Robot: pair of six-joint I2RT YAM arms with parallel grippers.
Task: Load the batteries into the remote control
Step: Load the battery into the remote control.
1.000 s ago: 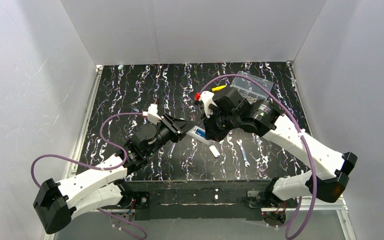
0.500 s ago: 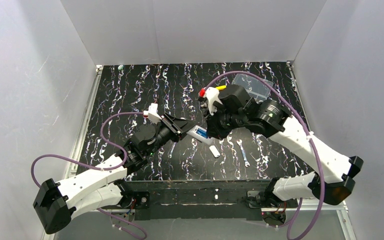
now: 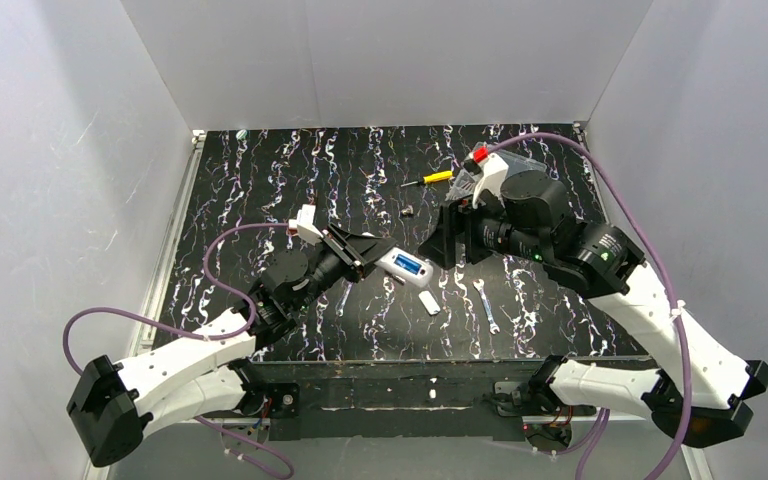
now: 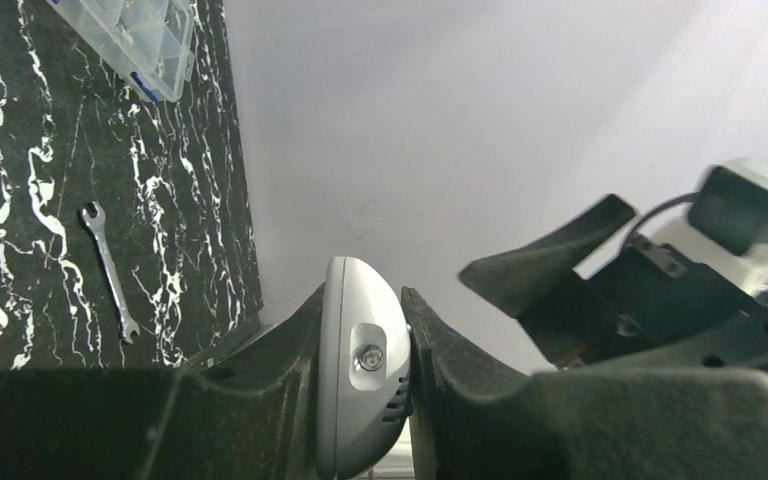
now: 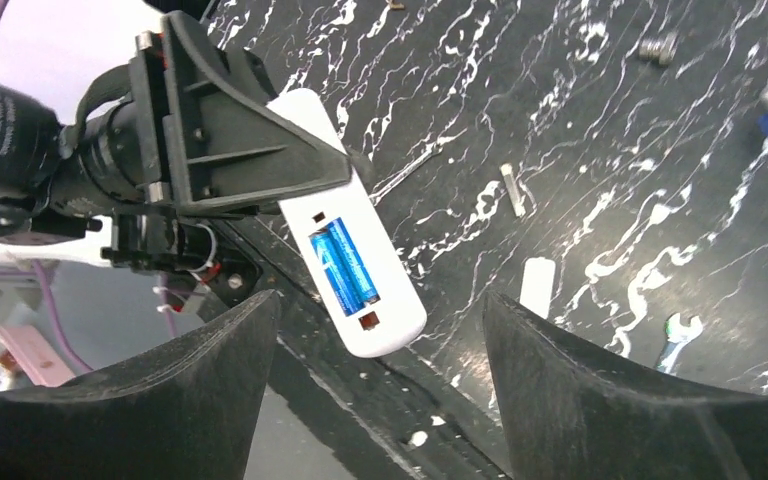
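Observation:
My left gripper (image 3: pixel 368 252) (image 4: pixel 362 296) is shut on the remote control (image 3: pixel 405 268) (image 4: pixel 360 370) and holds it above the table, back side up. The white handset's compartment is uncovered, with two blue batteries (image 5: pixel 348 265) (image 3: pixel 407 266) lying side by side in it. My right gripper (image 3: pixel 447 243) (image 5: pixel 380 300) stands open just right of the remote's free end, nothing between its fingers (image 5: pixel 210 390). In the right wrist view the left gripper (image 5: pixel 250 150) clamps the remote's (image 5: pixel 355 270) far end.
A small white cover (image 3: pixel 429 303) (image 5: pixel 537 285) lies on the black marbled table below the remote. A silver wrench (image 3: pixel 487 305) (image 4: pixel 110 270) lies to its right. A yellow-handled screwdriver (image 3: pixel 430 178) and a clear compartment box (image 4: pixel 130 40) sit at the back right.
My right gripper has pulled back to the right, away from the remote, and opened wide. The batteries now show in the compartment. The left arm has held still.

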